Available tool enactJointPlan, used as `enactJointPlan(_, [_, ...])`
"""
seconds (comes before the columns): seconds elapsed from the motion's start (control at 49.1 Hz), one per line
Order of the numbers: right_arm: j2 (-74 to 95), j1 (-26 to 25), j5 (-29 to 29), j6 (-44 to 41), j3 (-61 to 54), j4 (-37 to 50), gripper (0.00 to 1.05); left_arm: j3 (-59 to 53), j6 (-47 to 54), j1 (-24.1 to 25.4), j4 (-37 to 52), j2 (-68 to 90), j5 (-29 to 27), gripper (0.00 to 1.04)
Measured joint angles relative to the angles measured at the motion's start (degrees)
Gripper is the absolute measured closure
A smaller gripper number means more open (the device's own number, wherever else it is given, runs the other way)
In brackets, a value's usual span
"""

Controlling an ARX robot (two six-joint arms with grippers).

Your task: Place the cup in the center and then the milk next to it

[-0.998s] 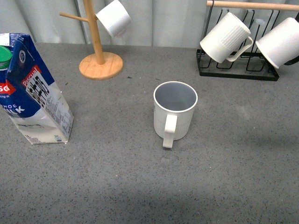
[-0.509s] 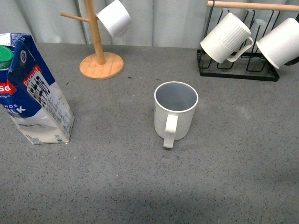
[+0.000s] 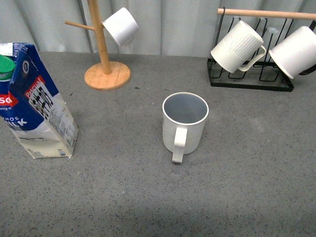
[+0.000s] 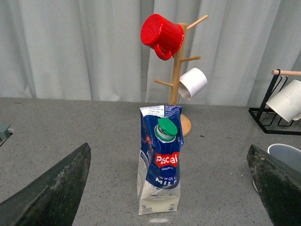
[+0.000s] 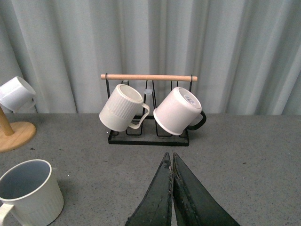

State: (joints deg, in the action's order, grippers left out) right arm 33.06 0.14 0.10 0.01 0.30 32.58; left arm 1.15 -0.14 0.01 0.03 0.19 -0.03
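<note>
The cup [image 3: 185, 125], cream-white with a grey-blue inside, stands upright at the middle of the grey table, handle toward me. It also shows in the right wrist view [image 5: 29, 193] and at the edge of the left wrist view [image 4: 287, 155]. The milk [image 3: 35, 103], a blue-and-white carton with a green cap, stands at the table's left. In the left wrist view the milk [image 4: 160, 160] is ahead of my open left gripper [image 4: 171, 188], between its wide-spread fingers and apart from them. My right gripper [image 5: 172, 162] is shut and empty, above bare table. Neither gripper shows in the front view.
A wooden mug tree [image 3: 102, 54] at the back left holds a small white cup [image 3: 120, 25] and a red mug [image 4: 161, 30]. A black wire rack [image 3: 249, 79] at the back right holds a ribbed white mug [image 3: 236, 46] and a smooth white mug [image 3: 295, 51].
The front view has shifted slightly, so everything sits a little lower. The cup and the milk stand where they were on the table.
</note>
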Motion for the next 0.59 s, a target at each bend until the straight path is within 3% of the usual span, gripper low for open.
enactJointPlan(0.59, [-15.1, 0.0, 0.0, 0.0, 0.0, -14.4, 1.04, 0.0, 0.0, 0.0, 0.0, 0.0, 0.0, 0.07])
